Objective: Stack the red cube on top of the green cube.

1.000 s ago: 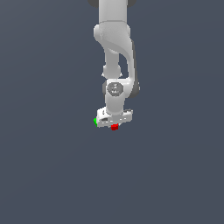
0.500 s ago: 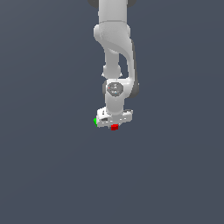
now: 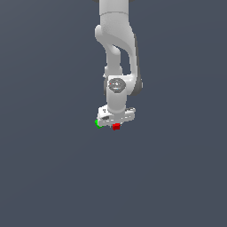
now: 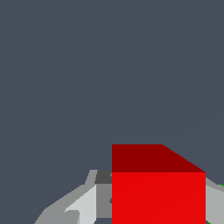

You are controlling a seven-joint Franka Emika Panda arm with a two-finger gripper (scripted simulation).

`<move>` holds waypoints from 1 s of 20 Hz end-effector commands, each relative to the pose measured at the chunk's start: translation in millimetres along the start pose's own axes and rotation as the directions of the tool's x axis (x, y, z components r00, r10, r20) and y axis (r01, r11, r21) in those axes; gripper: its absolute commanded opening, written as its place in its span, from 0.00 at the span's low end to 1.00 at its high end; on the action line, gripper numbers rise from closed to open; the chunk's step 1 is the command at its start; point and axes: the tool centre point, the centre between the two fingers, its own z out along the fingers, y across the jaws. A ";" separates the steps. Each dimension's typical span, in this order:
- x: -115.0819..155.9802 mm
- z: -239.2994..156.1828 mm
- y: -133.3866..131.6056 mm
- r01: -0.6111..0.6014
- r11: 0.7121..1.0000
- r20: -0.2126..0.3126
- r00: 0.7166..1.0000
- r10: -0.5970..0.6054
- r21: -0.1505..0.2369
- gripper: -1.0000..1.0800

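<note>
In the exterior view the white gripper [image 3: 115, 123] points down, low over the grey floor. The red cube [image 3: 116, 127] shows just under the hand. The green cube [image 3: 98, 123] sits close beside it, towards the exterior view's left, partly hidden by the hand. The lower right of the wrist view is filled by the red cube [image 4: 158, 197], which sits between the two grey fingers [image 4: 85, 203]; both press flush against its sides. The gripper [image 4: 158, 210] is shut on the red cube. Only a thin green sliver [image 4: 222, 186] of the green cube shows at that picture's edge.
Plain dark grey floor lies all around, with no other objects in view. The arm's white links [image 3: 116, 53] rise straight up above the hand.
The hand and the red cube have edged slightly upward. The green cube has stayed where it was.
</note>
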 end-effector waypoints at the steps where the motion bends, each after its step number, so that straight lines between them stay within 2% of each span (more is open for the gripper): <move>1: 0.1 -14.7 0.0 0.000 1.000 -0.001 1.000 0.000 0.000 0.00; 11: 0.3 -67.0 -0.3 0.000 1.000 -0.002 1.000 0.000 0.000 0.00; 20: -2.3 -67.6 5.0 0.000 1.000 -0.003 1.000 0.000 0.000 0.00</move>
